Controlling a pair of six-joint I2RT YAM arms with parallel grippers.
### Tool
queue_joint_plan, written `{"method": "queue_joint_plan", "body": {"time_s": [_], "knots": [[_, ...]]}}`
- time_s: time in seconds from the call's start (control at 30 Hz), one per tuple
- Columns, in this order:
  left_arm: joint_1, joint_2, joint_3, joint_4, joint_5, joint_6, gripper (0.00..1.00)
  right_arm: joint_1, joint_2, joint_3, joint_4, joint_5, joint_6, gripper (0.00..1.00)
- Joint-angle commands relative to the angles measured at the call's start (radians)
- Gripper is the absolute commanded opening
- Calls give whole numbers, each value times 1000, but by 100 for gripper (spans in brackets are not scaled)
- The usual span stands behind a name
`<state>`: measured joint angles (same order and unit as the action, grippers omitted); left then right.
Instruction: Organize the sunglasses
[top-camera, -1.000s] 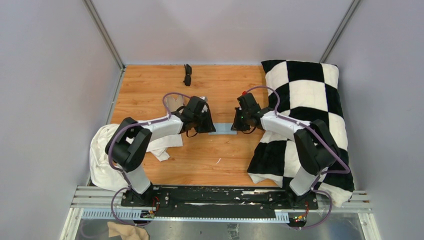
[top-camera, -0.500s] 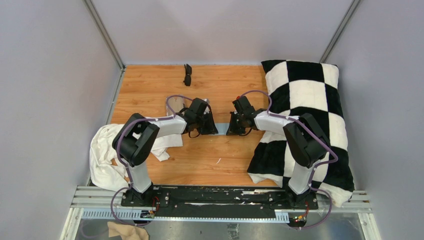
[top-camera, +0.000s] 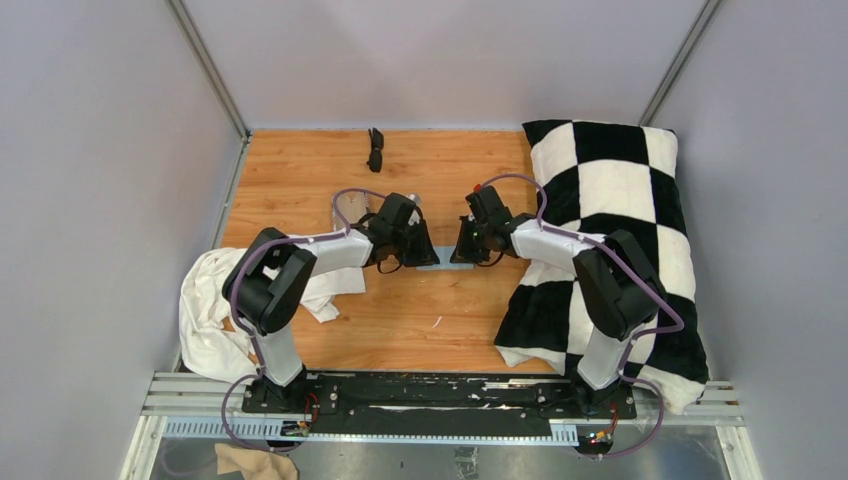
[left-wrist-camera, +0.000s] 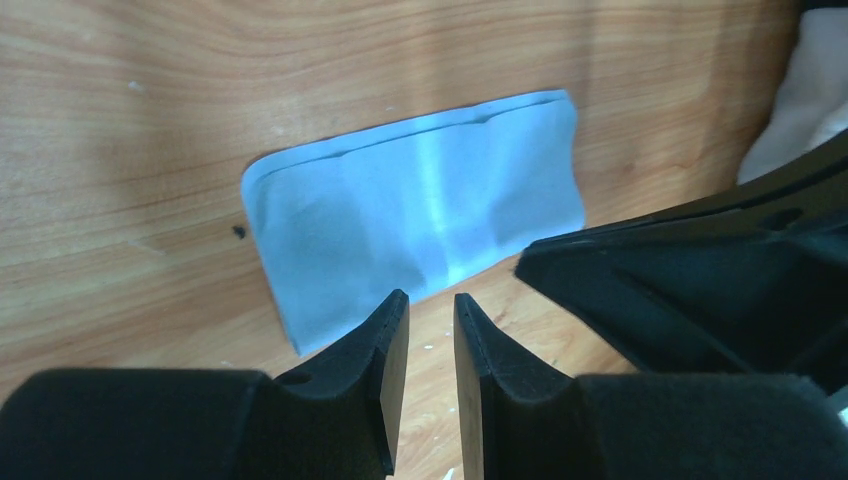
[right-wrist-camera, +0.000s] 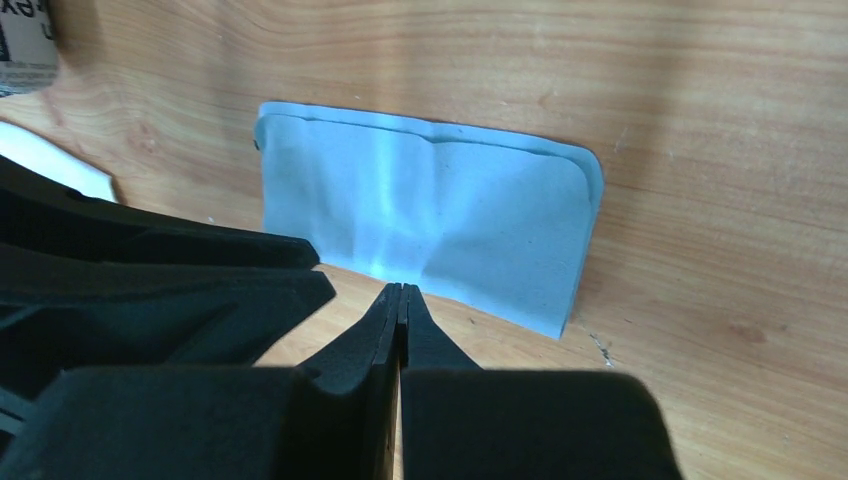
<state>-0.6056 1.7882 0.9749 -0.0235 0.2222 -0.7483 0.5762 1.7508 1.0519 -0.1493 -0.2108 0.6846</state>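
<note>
The sunglasses (top-camera: 375, 149), black and folded, lie on the wooden table (top-camera: 300, 170) near its far edge, well away from both grippers. A light-blue cloth (left-wrist-camera: 420, 215) (right-wrist-camera: 440, 225) lies flat mid-table, folded into a strip. From the top only a sliver of the cloth (top-camera: 443, 263) shows between the two grippers. My left gripper (top-camera: 428, 258) (left-wrist-camera: 431, 300) hovers at the cloth's near edge, its jaws a narrow gap apart with nothing between them. Opposite it, my right gripper (top-camera: 458, 255) (right-wrist-camera: 400, 290) is shut on nothing, its tip at the same edge.
A tan-grey case (top-camera: 350, 207) sits just behind the left arm's wrist. A white towel (top-camera: 210, 310) is bunched at the table's left edge. A black-and-white checkered pillow (top-camera: 610, 200) fills the right side.
Both grippers have moved toward each other and now nearly meet over the blue cloth, which they mostly cover from above. The sunglasses have not moved.
</note>
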Motion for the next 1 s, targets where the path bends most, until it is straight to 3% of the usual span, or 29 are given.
{"method": "queue_joint_plan", "body": {"time_s": [0.0, 0.33, 0.97], "knots": [[-8, -13, 35, 57, 59, -36, 29, 13, 36, 38, -3, -17, 15, 0], [-11, 67, -11, 99, 39, -48, 28, -1, 82, -23, 8, 28, 11, 0], [-3, 36, -21, 28, -22, 9, 28, -82, -30, -127, -20, 97, -34, 0]]}}
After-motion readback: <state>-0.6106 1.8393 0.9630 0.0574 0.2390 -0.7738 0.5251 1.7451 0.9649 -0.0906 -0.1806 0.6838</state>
